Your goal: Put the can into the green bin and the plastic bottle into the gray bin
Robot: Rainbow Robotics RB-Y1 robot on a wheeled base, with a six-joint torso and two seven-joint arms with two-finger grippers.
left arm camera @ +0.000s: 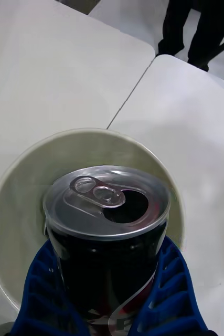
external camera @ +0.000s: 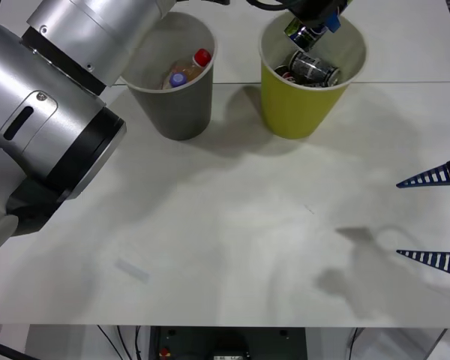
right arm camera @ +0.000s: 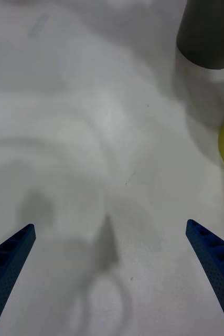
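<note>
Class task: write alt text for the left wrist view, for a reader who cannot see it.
The left end effector grips an opened can between blue fingers, directly above the pale inside of the green bin. White tables lie behind.

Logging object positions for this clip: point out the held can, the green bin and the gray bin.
can point(left arm camera: 106, 210): left wrist view, silver top beside the opened mouth.
green bin point(external camera: 296, 109): front view, yellow-green outer wall below the rim.
gray bin point(external camera: 178, 105): front view, gray outer wall facing the camera.
</note>
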